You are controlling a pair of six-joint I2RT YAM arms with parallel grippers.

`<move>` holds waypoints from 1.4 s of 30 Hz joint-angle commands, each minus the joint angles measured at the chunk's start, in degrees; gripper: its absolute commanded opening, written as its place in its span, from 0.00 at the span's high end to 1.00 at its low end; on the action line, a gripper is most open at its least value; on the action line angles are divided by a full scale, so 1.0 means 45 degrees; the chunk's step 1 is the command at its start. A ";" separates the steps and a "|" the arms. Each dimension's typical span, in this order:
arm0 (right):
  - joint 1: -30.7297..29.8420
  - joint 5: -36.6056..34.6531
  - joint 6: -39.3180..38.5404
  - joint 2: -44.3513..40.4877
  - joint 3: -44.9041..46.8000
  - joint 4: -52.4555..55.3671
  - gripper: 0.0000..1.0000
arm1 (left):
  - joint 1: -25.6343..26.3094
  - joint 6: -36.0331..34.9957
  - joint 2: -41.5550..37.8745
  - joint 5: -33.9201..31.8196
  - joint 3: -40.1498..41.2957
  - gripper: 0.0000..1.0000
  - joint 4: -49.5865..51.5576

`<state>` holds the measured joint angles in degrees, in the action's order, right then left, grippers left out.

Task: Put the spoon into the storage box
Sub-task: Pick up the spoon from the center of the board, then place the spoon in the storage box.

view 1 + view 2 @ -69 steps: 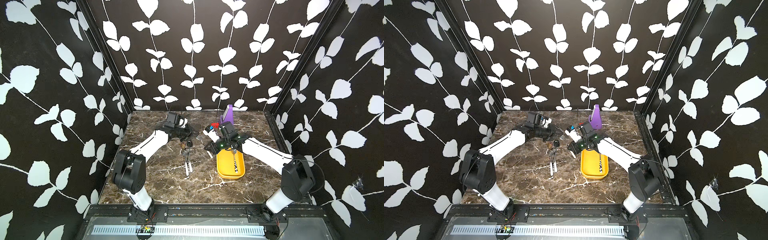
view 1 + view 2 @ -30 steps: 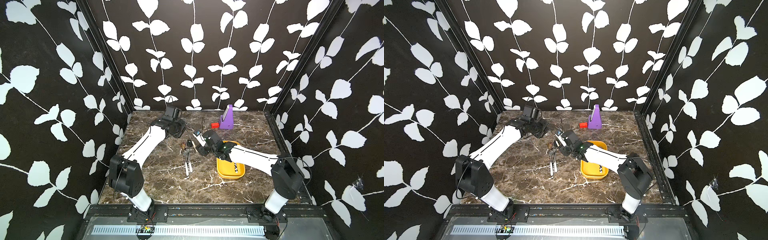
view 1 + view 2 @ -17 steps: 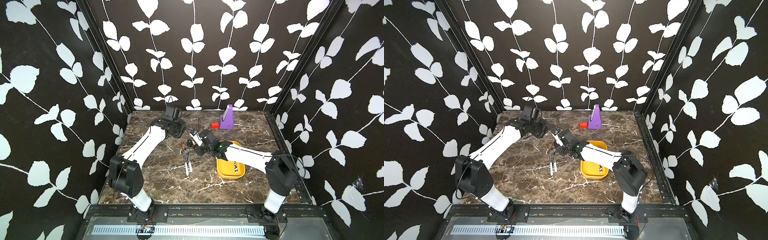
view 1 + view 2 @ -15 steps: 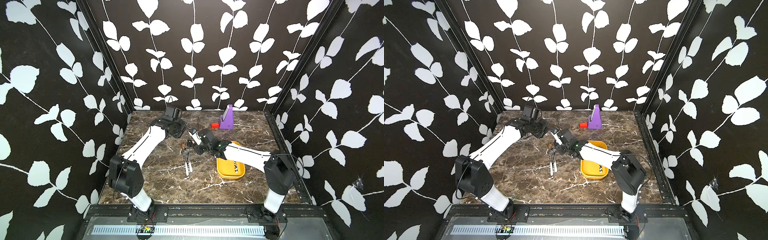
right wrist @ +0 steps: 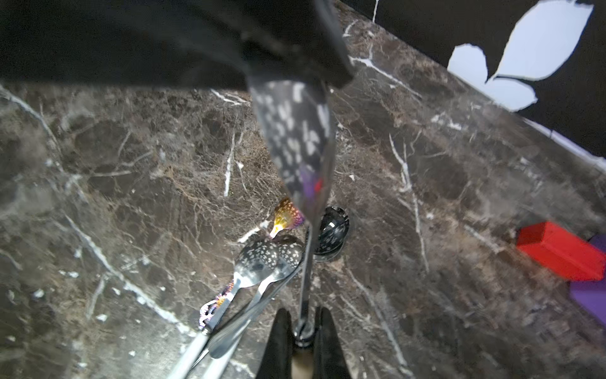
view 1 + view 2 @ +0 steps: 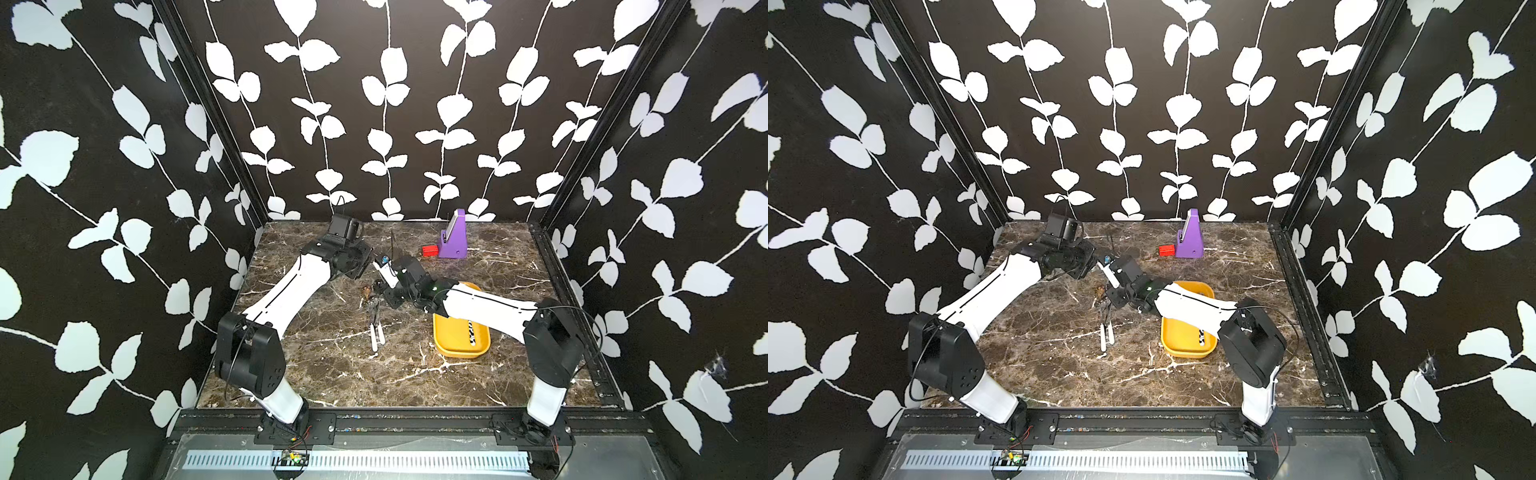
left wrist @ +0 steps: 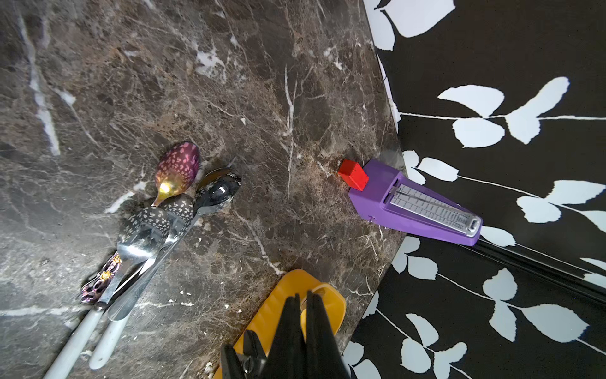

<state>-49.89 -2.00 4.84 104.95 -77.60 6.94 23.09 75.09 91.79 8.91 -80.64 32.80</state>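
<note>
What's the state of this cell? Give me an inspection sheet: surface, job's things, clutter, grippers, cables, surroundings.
Surface: brown marble-patterned tabletop, no spills seen.
Job's things: shallow yellow plastic storage box holds one patterned-handle spoon; heap of spoons lies outside it.
Clutter: small red block beside purple wedge-shaped stand.
Grippers: right gripper shut on a steel spoon; left gripper shut, empty.
Cables: thin black cable loops by right arm's shoulder.
Surroundings: black walls with white leaf print.

The dark marble table (image 6: 332, 374) carries a heap of spoons (image 7: 144, 226) near its middle, with the yellow storage box (image 6: 459, 353) beside them. A red block (image 6: 430, 250) lies just beside a purple stand (image 6: 454, 243) at the far edge.
</note>
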 commanded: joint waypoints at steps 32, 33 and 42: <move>0.6671 0.8087 0.5518 -0.4004 0.4839 0.5477 1.00 | -0.2683 -0.8345 -0.4382 0.4230 0.5102 0.26 -0.3988; 0.6691 0.7935 0.5392 -0.3730 0.4749 0.5596 1.00 | -0.2702 -0.8342 -0.4445 0.4208 0.5125 0.26 -0.3954; 0.7204 0.7259 0.4837 -0.2120 0.4643 0.5657 1.00 | -0.2690 -0.8518 -0.4620 0.3853 0.5366 0.26 -0.3711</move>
<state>-18.15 32.71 28.23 94.85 -57.43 32.01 10.90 38.37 72.40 25.93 -56.93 16.38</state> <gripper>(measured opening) 0.108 0.737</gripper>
